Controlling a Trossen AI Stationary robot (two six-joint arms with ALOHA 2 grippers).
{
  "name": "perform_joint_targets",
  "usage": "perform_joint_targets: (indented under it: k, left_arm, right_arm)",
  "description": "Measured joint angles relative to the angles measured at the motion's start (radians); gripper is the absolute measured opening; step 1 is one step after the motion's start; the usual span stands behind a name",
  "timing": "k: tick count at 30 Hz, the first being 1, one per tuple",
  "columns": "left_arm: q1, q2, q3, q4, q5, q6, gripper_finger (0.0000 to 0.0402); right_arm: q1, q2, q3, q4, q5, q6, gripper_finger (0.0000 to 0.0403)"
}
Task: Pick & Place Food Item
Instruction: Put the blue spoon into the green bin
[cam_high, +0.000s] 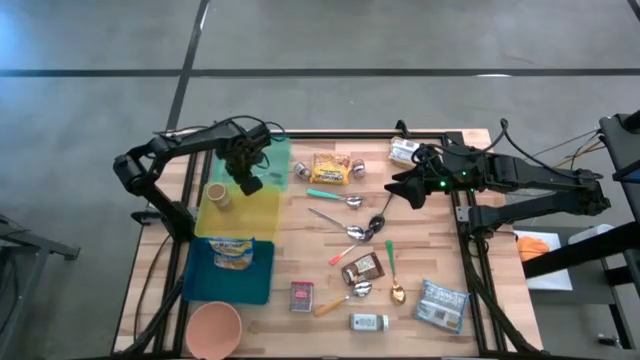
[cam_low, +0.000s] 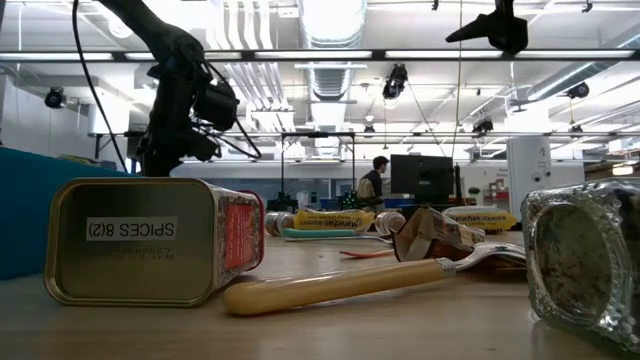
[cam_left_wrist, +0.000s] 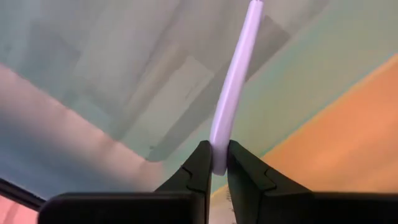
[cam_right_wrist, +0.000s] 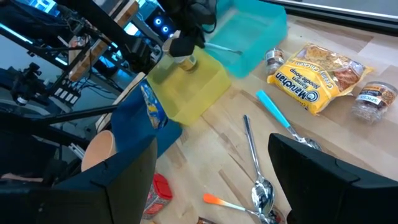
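Observation:
My left gripper hangs over the teal tray at the table's far left, pointing down, shut on a thin pale lavender utensil handle. The right wrist view shows that utensil sticking out over the teal tray. My right gripper hovers open, high over the middle of the table, with nothing between its fingers. A yellow Maruchan noodle pack lies flat on the wood. A yellow food packet lies in the blue tray. My left gripper pinches one end of the lavender handle between its two fingers, coming from above. The handle runs out sideways from the fingertips over the teal tray floor and casts a shadow there. Its far end leaves the wrist view, so whether it touches the tray cannot be told.
A yellow tray holds a small cup. Near it stand a pink bowl and a spices tin. Several spoons, a brown packet, a jar and a grey packet lie across the table's middle and right.

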Motion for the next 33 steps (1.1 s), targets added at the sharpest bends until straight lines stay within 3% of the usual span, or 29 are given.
perform_joint_targets:
  k: [13,24,33]
  left_arm:
    - [0.014,0.000,-0.032,0.088,-0.007,-0.062,0.0039]
    - [0.017,0.095,-0.039,0.097,-0.015,-0.065,0.0039]
    - [0.017,0.103,-0.040,0.147,-0.014,-0.054,0.0039]
  right_arm:
    - [0.000,0.001,0.000,0.043,-0.003,0.000,0.0304]
    - [0.000,0.001,0.000,0.042,-0.003,0.005,0.0304]
    - [0.000,0.001,0.000,0.042,-0.018,0.008,0.0304]
